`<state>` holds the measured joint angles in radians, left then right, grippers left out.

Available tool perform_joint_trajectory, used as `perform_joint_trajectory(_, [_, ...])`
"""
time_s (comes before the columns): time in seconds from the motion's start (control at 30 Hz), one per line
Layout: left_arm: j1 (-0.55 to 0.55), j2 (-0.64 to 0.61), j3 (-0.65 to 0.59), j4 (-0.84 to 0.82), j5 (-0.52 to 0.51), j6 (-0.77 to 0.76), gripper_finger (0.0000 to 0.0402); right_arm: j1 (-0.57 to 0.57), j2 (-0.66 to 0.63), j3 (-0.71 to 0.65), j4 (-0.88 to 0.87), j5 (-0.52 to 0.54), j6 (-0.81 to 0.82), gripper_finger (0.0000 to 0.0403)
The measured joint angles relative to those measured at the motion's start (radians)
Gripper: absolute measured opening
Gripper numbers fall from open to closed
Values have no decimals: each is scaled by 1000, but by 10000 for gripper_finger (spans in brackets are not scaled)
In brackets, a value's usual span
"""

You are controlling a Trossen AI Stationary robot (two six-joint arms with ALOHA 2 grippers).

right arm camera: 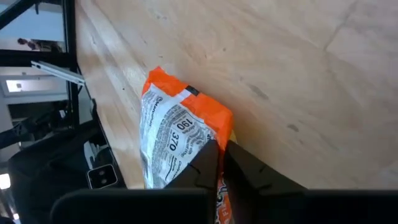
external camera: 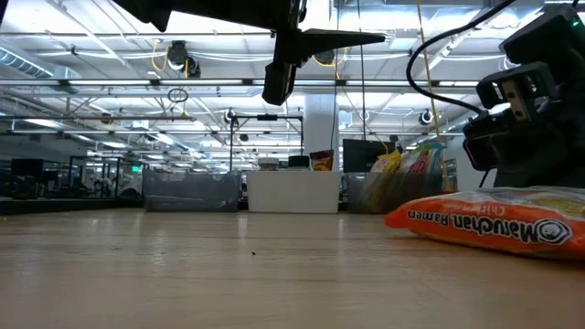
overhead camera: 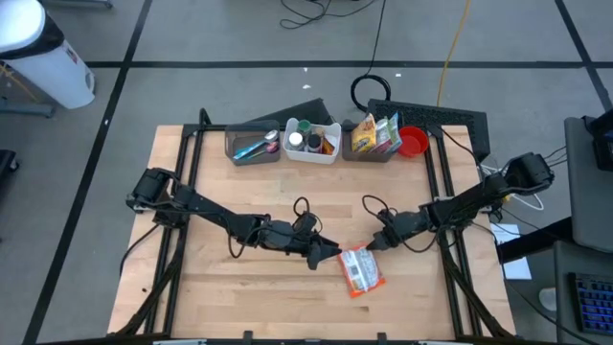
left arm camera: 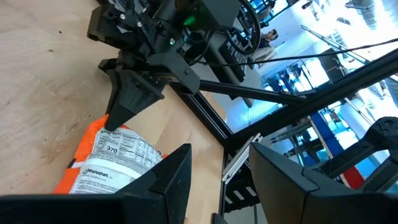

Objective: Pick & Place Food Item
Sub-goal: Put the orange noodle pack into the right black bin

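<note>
The Maruchan ramen packet (overhead camera: 361, 270) lies flat on the table (overhead camera: 239, 297), unplaced. The right tool (overhead camera: 369, 247), fingers nearly together, seems to pinch its edge; the left tool (overhead camera: 332, 251) hangs spread beside.

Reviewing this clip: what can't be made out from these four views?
- Right gripper: whether it pinches the ramen packet or only touches its edge; the fingertips cover the contact in the right wrist view.
- Bin contents: too small in the high view.
- Packet's far end: cut off by the low view's right edge.
- Left gripper: hovers open beside the packet.
</note>
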<state>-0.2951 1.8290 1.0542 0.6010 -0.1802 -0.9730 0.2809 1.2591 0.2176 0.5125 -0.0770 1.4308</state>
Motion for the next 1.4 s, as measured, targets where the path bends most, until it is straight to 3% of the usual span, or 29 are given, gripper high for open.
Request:
perform_joint_trajectory(0.43, [-8, 0, 0, 0, 12, -4, 168, -54, -3, -2, 181, 1, -82, 3])
perform_joint_trajectory(0.73, [31, -7, 0, 3, 177, -48, 168, -79, -22, 3, 330, -2, -116, 1])
perform_joint_trajectory(1.0, [122, -74, 0, -5, 284, -16, 168, -69, -58, 125, 217, -42, -241, 1])
perform_joint_trajectory(1.17, [183, -176, 0, -108, 294, 76, 168, -70, -63, 214, 163, -80, -314, 1])
perform_joint_trajectory(1.4, [237, -351, 0, -373, 270, 213, 168, -78, -63, 294, 148, -85, -352, 0])
